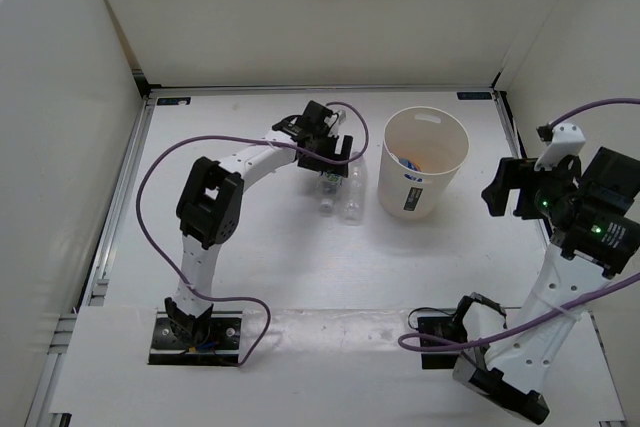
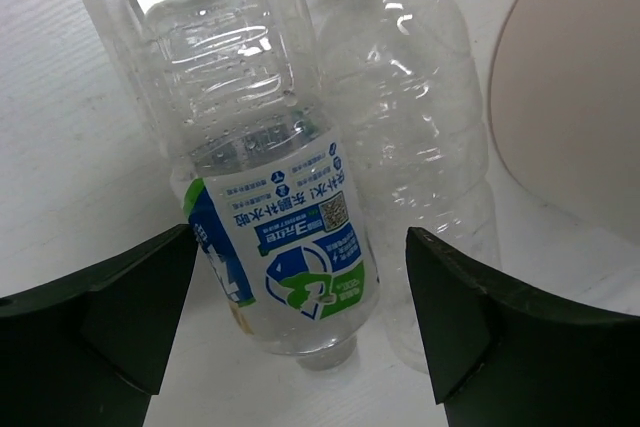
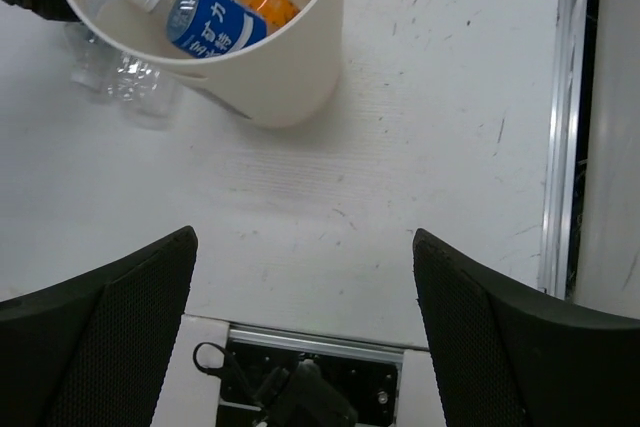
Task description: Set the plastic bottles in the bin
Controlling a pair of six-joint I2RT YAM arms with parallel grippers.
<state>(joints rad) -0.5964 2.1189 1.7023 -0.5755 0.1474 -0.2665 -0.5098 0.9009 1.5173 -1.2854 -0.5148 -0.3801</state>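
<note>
On the white desk (image 2: 60, 147), the left gripper (image 2: 300, 242) is hovering spread over the labelled bottle (image 2: 255, 162); centring must exclude the plain bottle (image 2: 420, 147).

Bin (image 1: 435, 197): cream-white round bucket, slightly tapered, standing upright on the surface (image 1: 250, 257) with a small dark label on its side. Inside lie an orange item and a bottle (image 3: 205, 22), blue-labelled and tilted, its pale cap toward the wall. Just left of the bin, two more lie side by side on the surface: a labelled bottle (image 2: 275, 217) (blue, white and green wrap, clear ribbed body) and a plain bottle (image 2: 420, 147), clear and label-free, nearer the bin but apart from it.
</note>
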